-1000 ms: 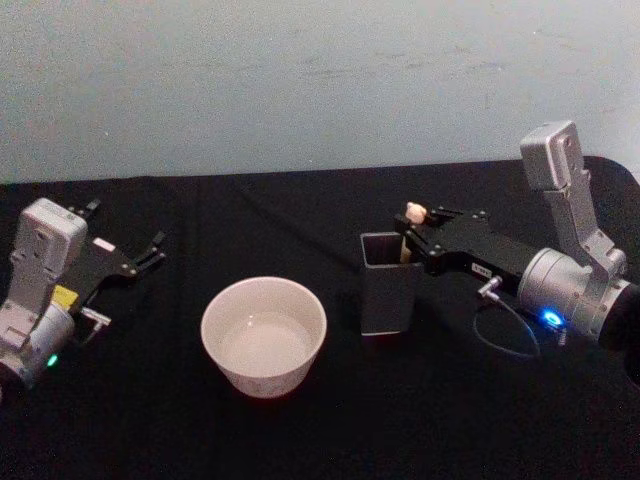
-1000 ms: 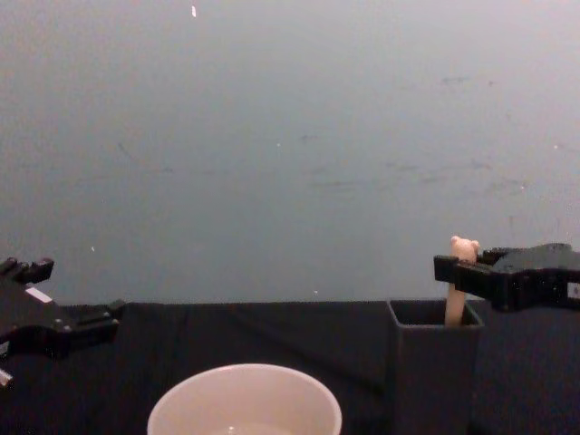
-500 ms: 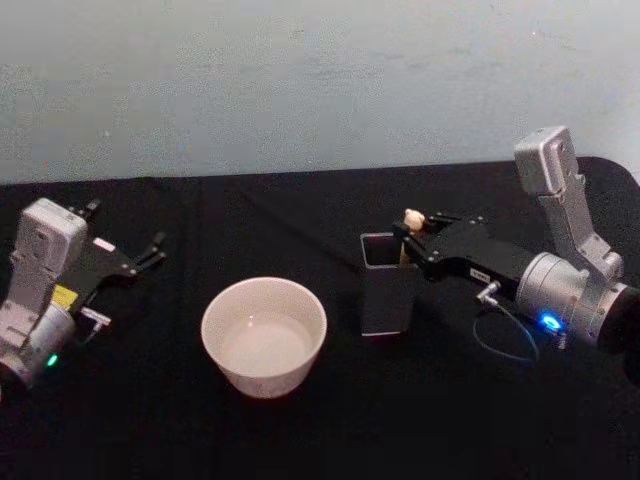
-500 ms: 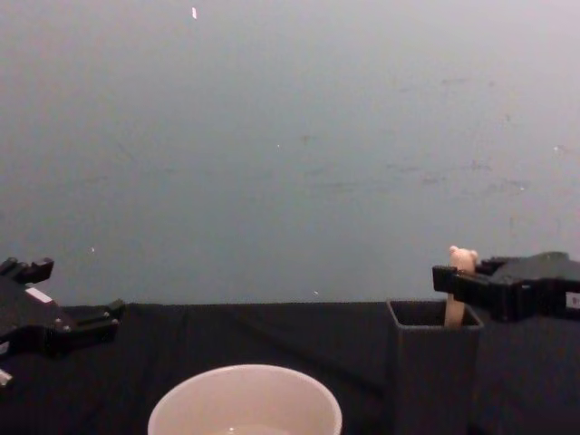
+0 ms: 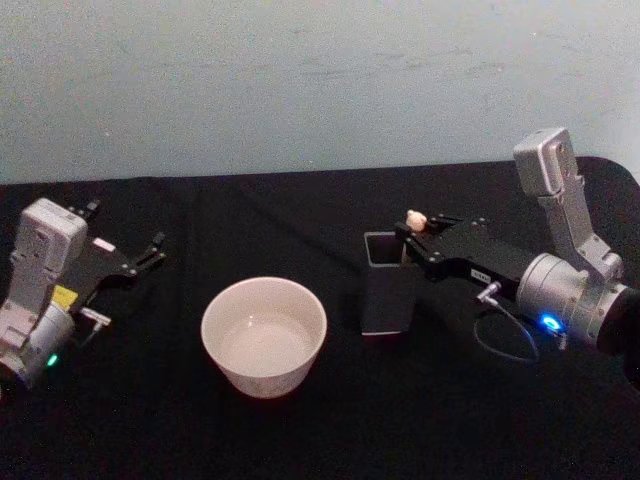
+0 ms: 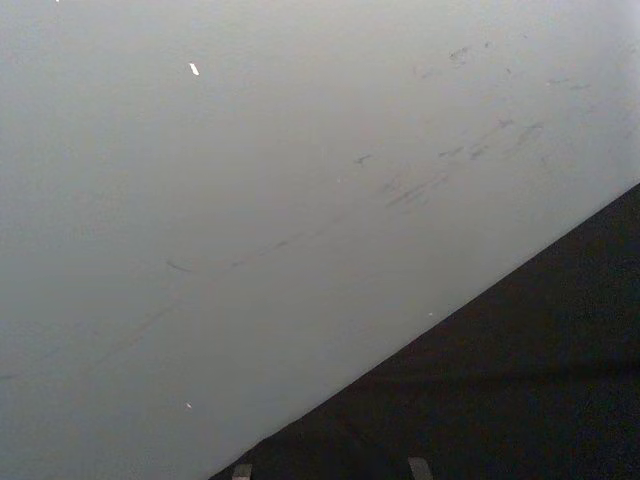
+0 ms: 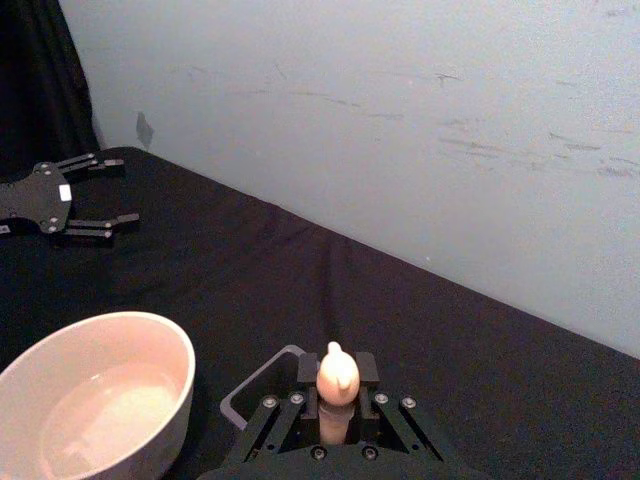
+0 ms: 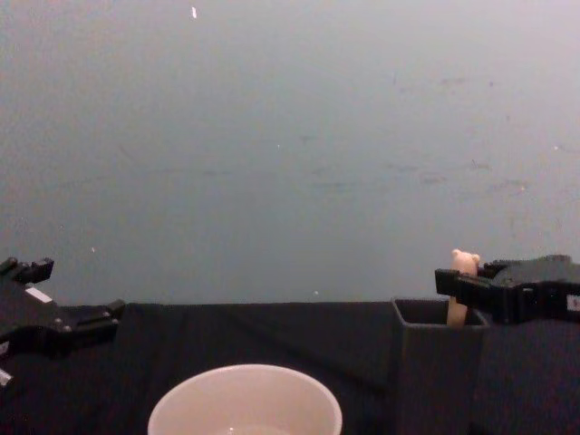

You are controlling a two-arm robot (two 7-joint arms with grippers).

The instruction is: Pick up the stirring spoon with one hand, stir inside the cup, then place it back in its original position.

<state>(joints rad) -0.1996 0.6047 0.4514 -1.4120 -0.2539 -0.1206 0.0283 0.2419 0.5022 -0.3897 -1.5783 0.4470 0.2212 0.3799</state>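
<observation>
Lighting dim and even, no hard shadows. Black tabletop [image 5: 300, 430] swallows detail; dark end effector bodies nearly merge with it. Wall [image 5: 300, 80] reads pale grey-blue, slightly mottled. Cup [image 5: 264, 335] is the brightest object, soft sheen inside. Blue LED on right arm [image 5: 548, 322] blooms; green LED on left arm [image 5: 50, 360]. Head view soft and grainy.

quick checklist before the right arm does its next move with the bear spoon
1. Right gripper shut on the beige bear-headed stirring spoon: ok.
2. Spoon's lower end inside the tall dark grey square holder: ok.
3. Spoon's metal bowl seated at the holder's bottom: cannot tell, hidden.
4. Wide cream-white round cup upright, apart from the holder: ok.
5. Left gripper open, well to the cup's left: ok.
</observation>
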